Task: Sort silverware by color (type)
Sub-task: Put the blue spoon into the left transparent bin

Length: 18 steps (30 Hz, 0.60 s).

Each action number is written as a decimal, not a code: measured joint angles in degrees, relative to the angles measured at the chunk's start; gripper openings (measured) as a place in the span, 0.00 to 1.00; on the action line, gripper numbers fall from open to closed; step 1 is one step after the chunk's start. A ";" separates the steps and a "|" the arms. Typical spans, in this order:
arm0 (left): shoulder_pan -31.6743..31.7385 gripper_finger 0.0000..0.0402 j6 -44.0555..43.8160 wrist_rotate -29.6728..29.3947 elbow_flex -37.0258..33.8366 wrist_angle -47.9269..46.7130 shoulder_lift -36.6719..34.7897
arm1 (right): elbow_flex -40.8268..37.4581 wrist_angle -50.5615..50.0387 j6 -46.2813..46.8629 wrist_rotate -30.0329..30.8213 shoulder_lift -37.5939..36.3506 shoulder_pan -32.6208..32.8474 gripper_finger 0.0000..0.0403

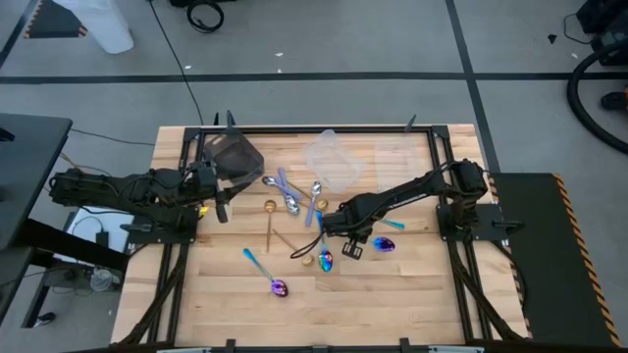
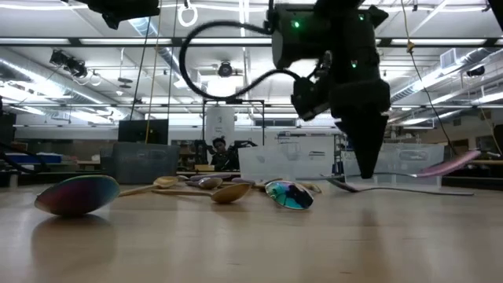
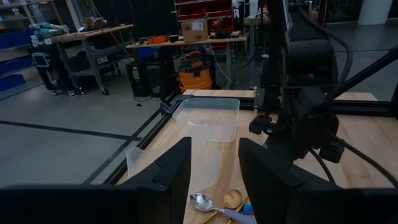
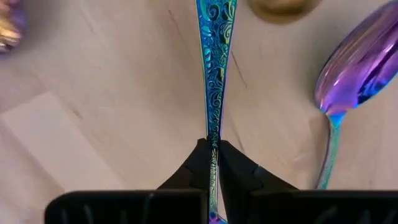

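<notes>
**Right claw pinches a blue spoon handle**

From above, the right gripper (image 1: pixel 325 227) sits in the middle of the table (image 1: pixel 412 294), over the pile of spoons (image 1: pixel 294 201). The left gripper (image 1: pixel 218 191) waits at the left, farther off.

Down low, the right claw points straight down.

The left camera shows its own claw spread open.

The right camera shows the blue spoon handle (image 4: pixel 215 62) running straight up the frame, squeezed between the fingertips (image 4: pixel 198 163).

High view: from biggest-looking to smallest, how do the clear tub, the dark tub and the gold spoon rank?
1. The clear tub and the dark tub look nearly alike, so I won't rank them.
2. The gold spoon is clearly smallest.
</notes>
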 joint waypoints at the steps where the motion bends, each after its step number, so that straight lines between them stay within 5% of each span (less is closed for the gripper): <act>1: 0.01 0.35 0.00 0.00 0.00 0.00 0.00 | 0.73 -0.89 -0.38 0.00 -0.07 0.00 0.06; 18: 0.01 0.35 0.02 0.00 0.00 0.00 0.00 | 11.63 -11.17 -2.63 0.17 -0.23 -1.54 0.06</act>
